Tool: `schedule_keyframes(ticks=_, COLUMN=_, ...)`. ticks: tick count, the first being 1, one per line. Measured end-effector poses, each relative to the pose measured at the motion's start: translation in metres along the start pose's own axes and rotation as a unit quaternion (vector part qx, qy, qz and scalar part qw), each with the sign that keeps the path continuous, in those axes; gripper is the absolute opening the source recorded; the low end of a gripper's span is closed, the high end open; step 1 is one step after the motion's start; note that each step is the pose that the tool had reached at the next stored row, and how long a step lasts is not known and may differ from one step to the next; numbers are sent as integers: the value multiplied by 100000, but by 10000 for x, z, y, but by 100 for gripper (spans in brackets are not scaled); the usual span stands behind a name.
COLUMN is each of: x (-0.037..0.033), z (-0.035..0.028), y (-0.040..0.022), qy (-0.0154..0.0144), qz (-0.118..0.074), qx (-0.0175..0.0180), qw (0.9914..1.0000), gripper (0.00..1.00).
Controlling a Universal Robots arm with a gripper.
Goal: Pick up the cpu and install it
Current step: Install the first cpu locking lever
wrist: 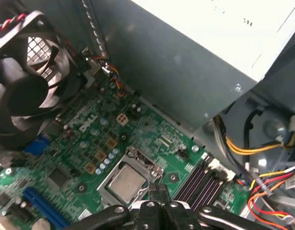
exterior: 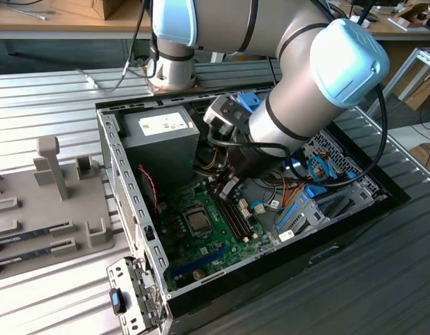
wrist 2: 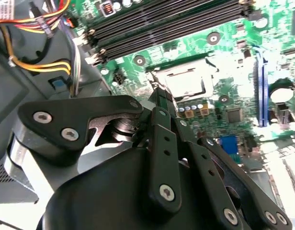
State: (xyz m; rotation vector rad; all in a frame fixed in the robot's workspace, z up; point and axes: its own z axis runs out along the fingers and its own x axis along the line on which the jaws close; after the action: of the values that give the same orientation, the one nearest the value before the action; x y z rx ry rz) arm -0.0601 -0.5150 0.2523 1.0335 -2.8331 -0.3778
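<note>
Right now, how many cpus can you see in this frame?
1. The cpu sits on the green board, close to the shut gripper. The arm covers part of the case, so another could be hidden.

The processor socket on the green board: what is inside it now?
The cpu lies inside the socket, silvery top up, in the first wrist view. What is under it is covered. The gripper is shut beside it, holding nothing.

A robotics lab or workshop is indicated: an open PC case (exterior: 250, 209) is set on a ribbed metal bench (exterior: 54, 91), with wooden desks (exterior: 61, 17) seen beyond.
</note>
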Motion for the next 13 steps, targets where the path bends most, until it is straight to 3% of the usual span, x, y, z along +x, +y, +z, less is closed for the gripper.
schedule_keyframes(ticks=5, x=-31, z=6, y=12, qy=685, qz=196, qx=499, qw=99996, gripper=11)
schedule_keyframes(ticks=8, x=-77, z=20, y=66, qy=718, qz=210, qx=510, qw=99996, gripper=11)
schedule_keyframes(ticks=13, x=-81, z=29, y=75, qy=744, qz=218, qx=546, qw=99996, gripper=11)
